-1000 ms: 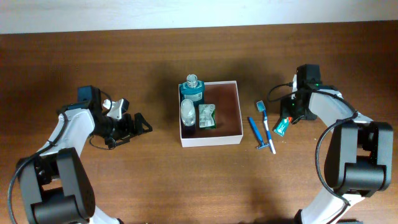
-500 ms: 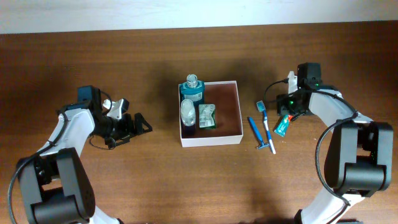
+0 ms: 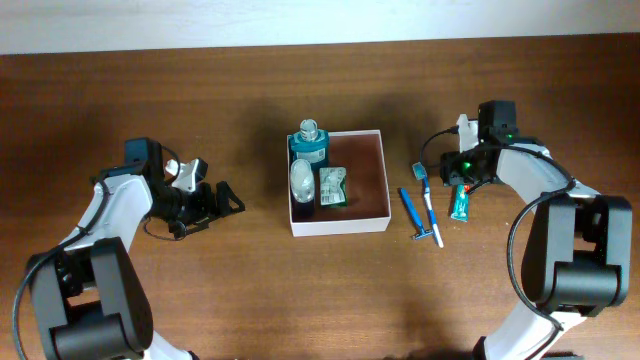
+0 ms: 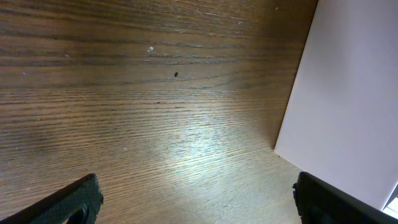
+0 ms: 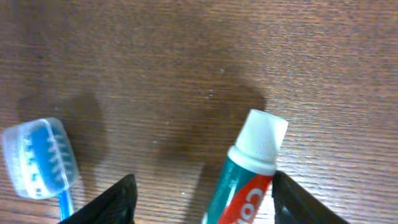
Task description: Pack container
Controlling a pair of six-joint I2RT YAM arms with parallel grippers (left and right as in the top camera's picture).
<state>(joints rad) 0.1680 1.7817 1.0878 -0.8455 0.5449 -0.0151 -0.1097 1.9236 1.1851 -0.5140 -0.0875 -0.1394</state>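
Observation:
The container, a shallow white-walled box with a reddish-brown inside, sits mid-table. It holds a teal bottle, a clear bottle and a green packet. To its right lies a toothpaste tube. My right gripper is over the tube's cap end. In the right wrist view the tube lies between the fingers of the open right gripper, against the right finger and apart from the left one. My left gripper is open over bare wood left of the container, whose white wall shows in the left wrist view.
A blue toothbrush, its head also in the right wrist view, lies between the container and the tube. A blue-handled razor lies just to the left of it. The table's far edge runs along the top.
The toothpaste tube has swung from slanted to nearly straight up and down in the overhead view, and my right gripper has shifted slightly left. The left arm has not moved.

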